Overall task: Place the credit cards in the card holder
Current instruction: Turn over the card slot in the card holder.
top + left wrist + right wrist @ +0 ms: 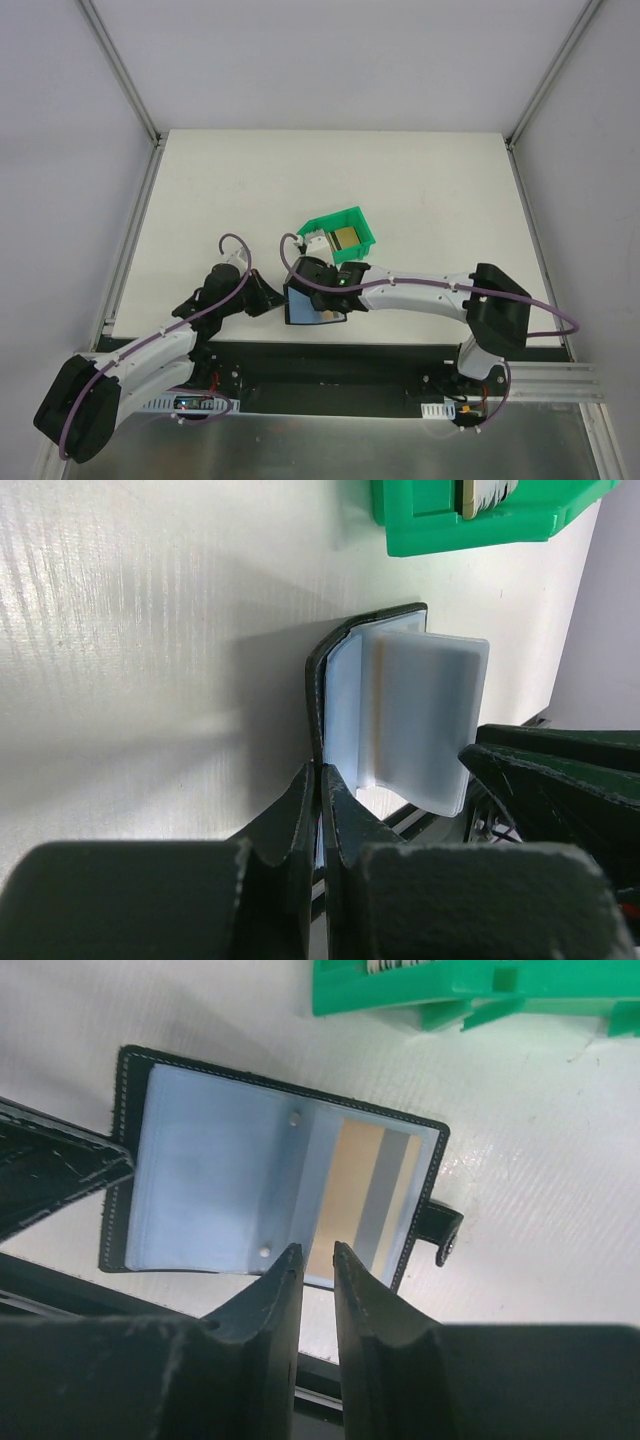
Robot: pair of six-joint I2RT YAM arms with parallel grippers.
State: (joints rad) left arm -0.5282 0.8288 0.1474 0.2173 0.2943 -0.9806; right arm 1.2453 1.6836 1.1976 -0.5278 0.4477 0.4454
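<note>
The white table spreads out beyond both claws. The left arm and the right arm reach in toward each other and meet close to the table's near edge. A green bin sits beyond the right claw, up and a little to its right in that wrist view, and farther beyond the left claw. The bin holds loose cards, with a gold one showing on top. The card holder is spread open straight ahead of the right claw's tips, its bluish inside facing that wrist camera and its black cover framing it all round. The left claw is fully closed, its two fingers pinching the edge of the black cover. The card holder extends away from that claw, with a clear sleeve fanned out to the right of it. The right claw's jaws stand a narrow gap apart with nothing seen gripped between them. Their tips overlap the near edge of the card holder, and I cannot tell whether they touch it. A tan card with a grey stripe sits in the pocket directly beyond that gap. The small black tab sticks out to the right of the right claw's tips.
</note>
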